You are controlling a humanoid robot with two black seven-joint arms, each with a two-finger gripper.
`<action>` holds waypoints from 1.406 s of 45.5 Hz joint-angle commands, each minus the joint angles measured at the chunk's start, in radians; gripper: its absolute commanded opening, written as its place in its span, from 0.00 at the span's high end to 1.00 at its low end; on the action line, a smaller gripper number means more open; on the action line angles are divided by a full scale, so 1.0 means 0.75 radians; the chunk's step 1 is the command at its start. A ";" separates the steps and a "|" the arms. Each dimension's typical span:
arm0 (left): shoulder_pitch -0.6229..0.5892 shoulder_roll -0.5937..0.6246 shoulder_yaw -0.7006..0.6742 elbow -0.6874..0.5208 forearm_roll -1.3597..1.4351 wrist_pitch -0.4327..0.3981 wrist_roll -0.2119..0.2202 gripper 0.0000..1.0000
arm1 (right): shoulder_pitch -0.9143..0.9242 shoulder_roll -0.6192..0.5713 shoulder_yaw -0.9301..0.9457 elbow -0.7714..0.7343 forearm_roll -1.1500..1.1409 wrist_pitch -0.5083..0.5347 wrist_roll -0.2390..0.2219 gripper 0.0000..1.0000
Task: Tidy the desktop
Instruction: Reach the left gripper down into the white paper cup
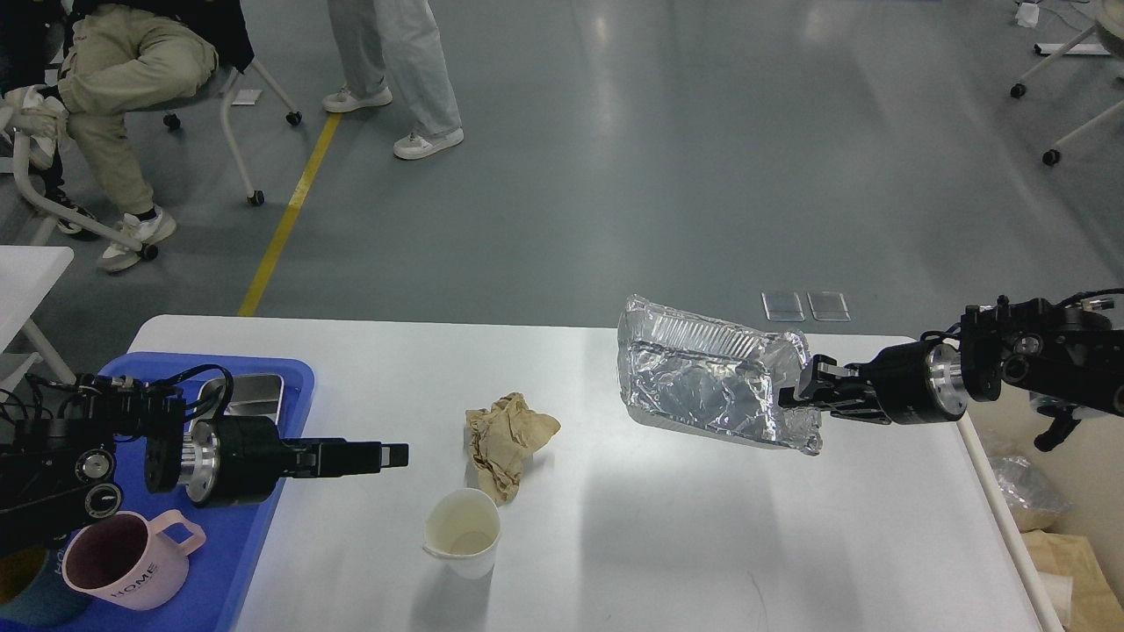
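Two black arms reach over the white desktop point(667, 544). Nearest, a pink mug point(127, 562) sits on the blue tray point(263, 527) at the left edge. The left gripper point(395, 456), fingers together, holds nothing. Beyond a paper cup point(463, 531) and crumpled brown paper point(507, 439), the right gripper point(795, 393) clamps a foil container point(702, 377) aloft near the right edge.

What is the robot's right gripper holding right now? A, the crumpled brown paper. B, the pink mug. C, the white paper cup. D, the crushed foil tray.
D: the right gripper is closed on the edge of the crushed foil tray, lifted above the desktop, while the brown paper, paper cup and pink mug sit untouched.
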 commanded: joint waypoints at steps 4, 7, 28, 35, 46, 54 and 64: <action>-0.114 -0.077 0.091 0.024 0.032 -0.036 0.009 0.03 | 0.000 0.002 -0.002 0.000 0.000 -0.002 -0.002 1.00; -0.167 -0.108 0.136 0.030 0.032 -0.057 0.011 0.03 | 0.000 0.005 -0.002 -0.002 0.000 -0.002 -0.002 1.00; -0.456 -0.314 0.520 0.130 0.040 -0.067 0.030 0.05 | -0.006 0.005 -0.010 -0.004 -0.002 -0.018 -0.002 1.00; -0.464 -0.382 0.569 0.193 0.083 -0.063 0.087 0.10 | -0.010 0.005 -0.010 -0.004 -0.002 -0.018 -0.002 1.00; -0.476 -0.511 0.598 0.277 0.081 -0.057 0.089 0.13 | -0.026 0.002 -0.006 -0.002 -0.002 -0.020 0.001 1.00; -0.507 -0.627 0.645 0.345 0.061 -0.061 0.087 0.13 | -0.024 0.005 -0.002 -0.002 -0.002 -0.020 0.001 1.00; -0.523 -0.660 0.711 0.355 0.059 -0.073 0.087 0.13 | -0.024 0.002 -0.010 -0.002 -0.002 -0.020 0.001 1.00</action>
